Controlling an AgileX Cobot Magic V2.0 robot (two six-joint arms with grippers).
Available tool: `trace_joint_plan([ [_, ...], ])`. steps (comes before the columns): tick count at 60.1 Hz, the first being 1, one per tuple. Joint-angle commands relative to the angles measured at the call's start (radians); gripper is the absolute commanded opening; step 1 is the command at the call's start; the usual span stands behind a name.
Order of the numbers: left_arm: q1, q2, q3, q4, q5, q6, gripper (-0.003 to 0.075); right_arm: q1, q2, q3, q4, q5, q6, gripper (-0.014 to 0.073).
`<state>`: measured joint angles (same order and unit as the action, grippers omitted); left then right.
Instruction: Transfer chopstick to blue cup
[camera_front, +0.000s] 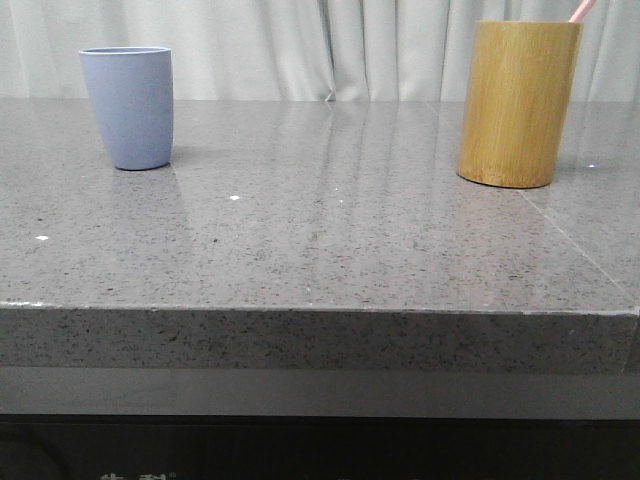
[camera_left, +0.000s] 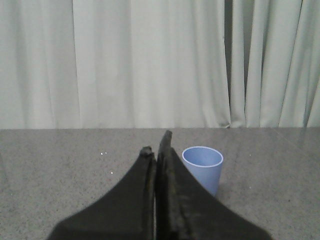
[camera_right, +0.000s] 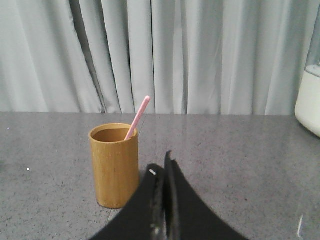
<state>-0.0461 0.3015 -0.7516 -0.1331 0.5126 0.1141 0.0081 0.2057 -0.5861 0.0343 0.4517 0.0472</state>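
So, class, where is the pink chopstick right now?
The chopstick stands tilted inside the bamboo holder at the table's far right in the front view, well apart from the blue cup at far left.

Pink chopstick tilted; blue cup upright.

The tall yellow-brown bamboo cylinder is hiding most of the thin pale pink chopstick, whose tip the front view's top edge is cutting off. A white rounded container is running past the right wrist view's edge.
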Motion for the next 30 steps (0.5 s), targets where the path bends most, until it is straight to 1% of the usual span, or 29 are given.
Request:
trace_joint_plan([
  [1, -0.005, 0.079, -0.078, -0.006, -0.012, -0.003, -0.0019, -0.004, 0.092, -0.084, -0.002, 0.003, -0.006, -0.0067],
  [5, -0.005, 0.116, -0.083, -0.006, -0.012, -0.003, -0.0019, -0.004, 0.15, -0.105, -0.002, 0.027, -0.006, -0.0067],
  [15, -0.005, 0.179, -0.06, -0.027, -0.017, -0.003, -0.0019, -0.004, 0.246, -0.105, -0.001, 0.026, -0.006, -0.0067],
  [30, -0.005, 0.257, -0.033, -0.032, -0.012, -0.003, -0.0019, -0.004, 0.326, -0.105, -0.011, 0.048, -0.007, -0.0067],
])
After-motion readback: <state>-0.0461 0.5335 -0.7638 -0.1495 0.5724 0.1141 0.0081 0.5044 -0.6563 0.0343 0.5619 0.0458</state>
